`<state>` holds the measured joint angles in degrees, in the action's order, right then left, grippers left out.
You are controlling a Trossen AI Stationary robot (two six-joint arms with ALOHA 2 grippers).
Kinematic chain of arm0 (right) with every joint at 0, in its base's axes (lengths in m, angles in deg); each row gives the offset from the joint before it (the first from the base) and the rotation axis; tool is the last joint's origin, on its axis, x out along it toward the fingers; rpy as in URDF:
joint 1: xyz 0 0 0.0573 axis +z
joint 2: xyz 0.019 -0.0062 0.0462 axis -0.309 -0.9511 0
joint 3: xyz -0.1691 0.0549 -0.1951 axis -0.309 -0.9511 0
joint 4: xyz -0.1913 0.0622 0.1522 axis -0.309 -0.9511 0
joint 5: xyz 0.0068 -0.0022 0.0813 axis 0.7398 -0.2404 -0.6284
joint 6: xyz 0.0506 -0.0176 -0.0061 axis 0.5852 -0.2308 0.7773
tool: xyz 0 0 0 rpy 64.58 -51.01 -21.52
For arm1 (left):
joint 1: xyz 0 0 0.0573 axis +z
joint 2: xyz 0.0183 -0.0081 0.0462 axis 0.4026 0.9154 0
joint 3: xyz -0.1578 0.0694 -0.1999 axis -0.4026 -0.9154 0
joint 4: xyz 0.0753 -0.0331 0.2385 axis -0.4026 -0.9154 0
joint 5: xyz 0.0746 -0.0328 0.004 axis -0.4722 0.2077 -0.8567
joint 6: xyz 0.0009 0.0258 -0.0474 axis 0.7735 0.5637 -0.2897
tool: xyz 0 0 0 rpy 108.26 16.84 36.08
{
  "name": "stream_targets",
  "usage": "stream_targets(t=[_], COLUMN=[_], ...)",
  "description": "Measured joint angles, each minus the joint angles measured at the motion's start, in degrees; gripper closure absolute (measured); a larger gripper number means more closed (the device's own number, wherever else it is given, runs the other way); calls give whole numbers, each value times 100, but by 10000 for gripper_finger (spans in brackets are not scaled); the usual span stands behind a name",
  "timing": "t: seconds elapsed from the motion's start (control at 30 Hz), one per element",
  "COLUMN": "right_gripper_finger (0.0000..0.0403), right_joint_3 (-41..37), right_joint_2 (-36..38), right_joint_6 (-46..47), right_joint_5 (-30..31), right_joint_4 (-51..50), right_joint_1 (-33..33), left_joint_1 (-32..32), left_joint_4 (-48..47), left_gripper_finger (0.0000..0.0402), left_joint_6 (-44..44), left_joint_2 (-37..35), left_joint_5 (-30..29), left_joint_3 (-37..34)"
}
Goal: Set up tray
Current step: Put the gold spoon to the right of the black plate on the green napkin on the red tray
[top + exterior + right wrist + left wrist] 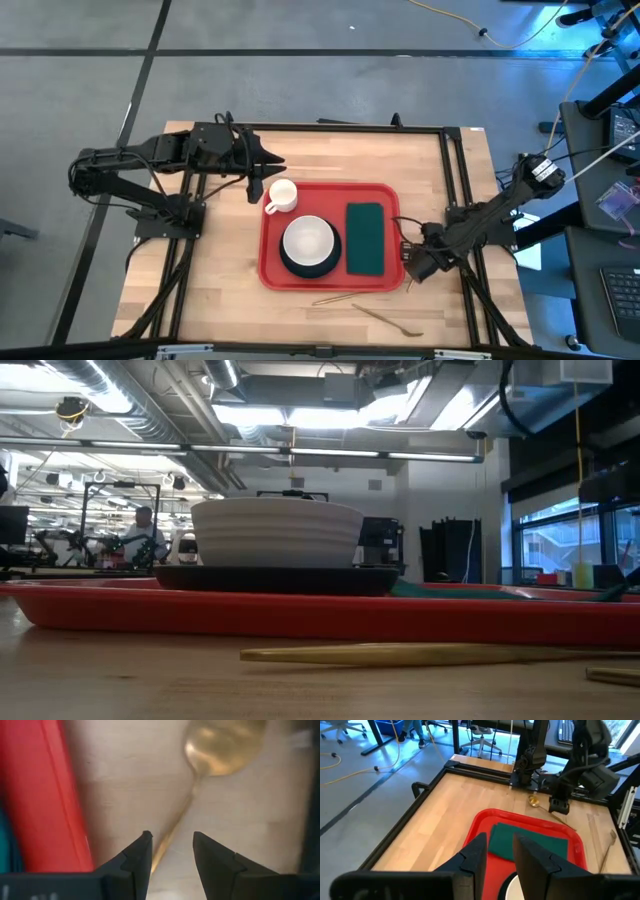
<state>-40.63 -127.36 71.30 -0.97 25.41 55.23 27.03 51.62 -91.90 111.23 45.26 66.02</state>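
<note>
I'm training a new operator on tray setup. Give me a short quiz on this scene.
1. True or false: the green napkin lies on the red tray.
2. What does the white bowl stand on? A) a dark plate B) the napkin C) the bare table
3. Fill in: the right tool, fingers open, hovers over the handle of a gold ____ lying on the wood beside the tray.

Key: 1 true; 2 A; 3 spoon.
</note>
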Motion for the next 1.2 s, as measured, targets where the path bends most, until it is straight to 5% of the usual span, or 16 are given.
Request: stream_targets(t=[0.33, 0.63, 0.83, 1.2], right_gripper_finger=[267, 385, 391, 399], right_joint_3=[-965, -886, -880, 401], right_joint_2=[56, 18, 60, 1049], right_joint_6=[7, -335, -592, -766], right_joint_5=[43, -18, -5, 1129], right_joint_4=[1040, 688, 673, -686], right_joint_1=[-33, -28, -28, -154], left_joint_1=[0, 0, 0, -2], left_joint_4=[2, 59, 76, 79], left_gripper_finger=[313, 313, 313, 313], left_joint_6=[-262, -263, -263, -218], left_joint_2=[2, 4, 4, 4], left_joint_5=[-4, -4, -6, -30], left_joint_3=[0, 0, 0, 0])
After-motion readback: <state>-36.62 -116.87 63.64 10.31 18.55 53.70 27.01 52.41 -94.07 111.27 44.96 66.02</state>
